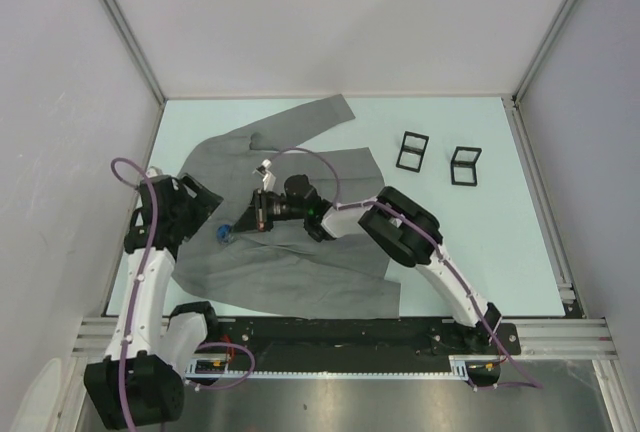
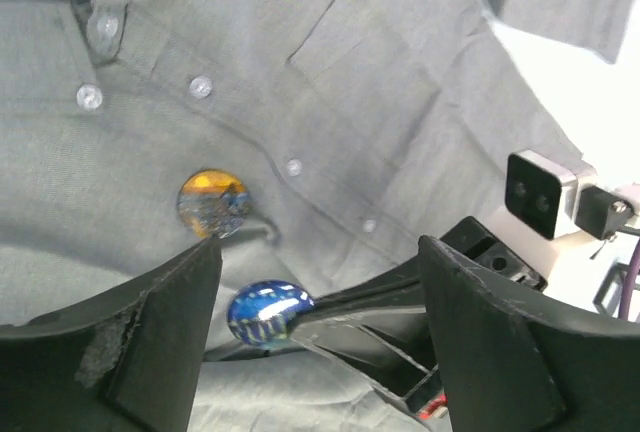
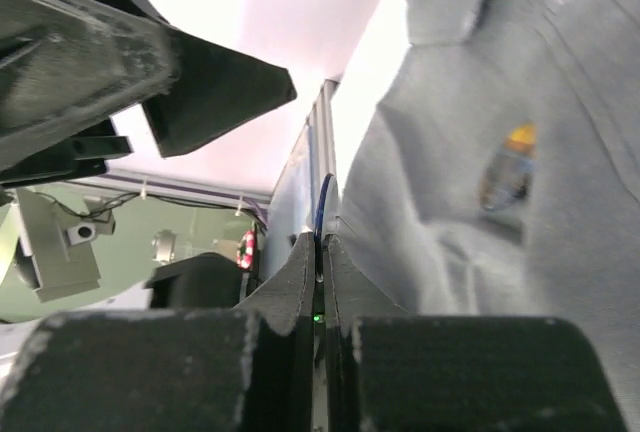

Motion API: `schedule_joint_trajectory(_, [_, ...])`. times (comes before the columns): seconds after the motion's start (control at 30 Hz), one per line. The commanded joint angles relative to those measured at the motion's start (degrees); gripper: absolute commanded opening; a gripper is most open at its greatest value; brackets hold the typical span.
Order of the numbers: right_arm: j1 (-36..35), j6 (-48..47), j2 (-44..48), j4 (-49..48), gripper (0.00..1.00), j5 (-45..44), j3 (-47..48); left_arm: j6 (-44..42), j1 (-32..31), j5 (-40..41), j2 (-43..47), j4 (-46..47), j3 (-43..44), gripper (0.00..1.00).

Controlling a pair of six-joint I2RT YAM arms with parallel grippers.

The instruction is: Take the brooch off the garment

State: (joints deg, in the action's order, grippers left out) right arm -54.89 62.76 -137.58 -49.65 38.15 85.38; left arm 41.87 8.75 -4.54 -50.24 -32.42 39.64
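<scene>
- Garment point(image 1: 290, 272) takes up most of the left half of the pale worktop point(image 1: 480, 242). It's a grey jacket lying flat, collar toward the left side, with a row of small pale buttons point(image 2: 201, 86) down the front.
- There are two brooches. The blue brooch point(image 2: 268, 312) is held over the jacket's left side, near the front edge. An orange brooch point(image 2: 213, 202) sits on the cloth just beyond it.
- The right gripper point(image 3: 321, 247) reaches across the jacket from the right. Its fingers are pinched together on the blue brooch, and only the brooch's thin edge pokes out past the tips in the right wrist view.
- The blue one is already free. It's held up in the air, clear of the cloth.
- The left gripper point(image 2: 318, 262) is spread wide with nothing in it. It hovers over the same spot, one finger on each side of the blue brooch, touching neither brooch.
- Two small black frames point(image 1: 411, 150) stand on the far right of the worktop, well apart from the jacket.
</scene>
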Motion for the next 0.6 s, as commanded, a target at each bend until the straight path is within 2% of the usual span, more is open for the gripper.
schedule_joint_trajectory(0.0, [3.11, -6.82, 9.59, 2.52, 0.0, 2.45, -0.64, -2.84, -0.75, -1.51, 2.51, -1.15, 4.31, 0.81])
schedule_joint_trajectory(0.07, [4.96, -13.86, 15.37, 9.52, 0.0, 2.46, -2.93, -2.15, -2.51, -4.41, 2.08, 1.83, 3.7, 0.8])
schedule_joint_trajectory(0.1, [6.8, -21.46, 17.24, 12.44, 0.0, 2.02, -5.47, -1.97, -3.3, -7.74, 0.77, 2.88, 3.52, 0.8])
schedule_joint_trajectory(0.17, [9.09, -28.1, 22.41, 19.83, 0.0, 1.49, -8.29, -1.27, -6.54, -8.04, -1.43, 2.64, 4.39, 0.8])
schedule_joint_trajectory(0.2, [11.19, -36.57, 24.01, 22.99, 0.0, 1.31, -10.04, -1.17, -7.77, -7.86, -2.49, 2.28, 5.7, 0.8])
schedule_joint_trajectory(0.23, [11.99, -40.92, 26.02, 26.5, 0.0, 0.7, -11.11, -1.0, -10.57, -8.21, -4.5, 2.54, 5.97, 0.8])
schedule_joint_trajectory(0.27, [12.35, -46.97, 29.61, 34.19, 0.0, -2.87, -11.9, 0.05, -11.56, -8.82, -5.3, 3.15, 6.06, 0.8])
schedule_joint_trajectory(0.3, [12.53, -57.73, 31.91, 38.09, 0.0, -6.39, -12.78, 0.93, -12.52, -9.69, -6.18, 3.77, 6.07, 0.8])
schedule_joint_trajectory(0.33, [12.01, -62.62, 33.67, 42.4, 0.0, -9.82, -15.48, 1.98, -14.71, -11.01, -6.97, 5.43, 5.98, 0.79])
schedule_joint_trajectory(0.37, [11.66, -66.76, 35.26, 42.61, 0.0, -16.72, -17.43, 4.43, -15.77, -11.54, -8.63, 5.79, 6.15, 0.78])
schedule_joint_trajectory(0.4, [11.65, -68.98, 39.19, 41.49, 0.0, -19.93, -20.49, 5.84, -17.79, -11.9, -9.52, 5.45, 7.55, 0.78])
schedule_joint_trajectory(0.5, [11.3, -75.57, 47.01, 31.57, 0.0, -29.42, -33.5, 10.15, -23.14, -11.11, -11.11, 7.98, 9.22, 0.78])
schedule_joint_trajectory(0.53, [9.3, -79.25, 49.23, 26.5, 0.0, -35.54, -39.53, 13.56, -23.95, -12.68, -11.46, 9.04, 8.97, 0.78])
schedule_joint_trajectory(0.57, [8.23, -82.07, 50.99, 23.75, 0.0, -37.52, -42.2, 15.77, -24.39, -14.52, -12.16, 10.52, 8.1, 0.78])
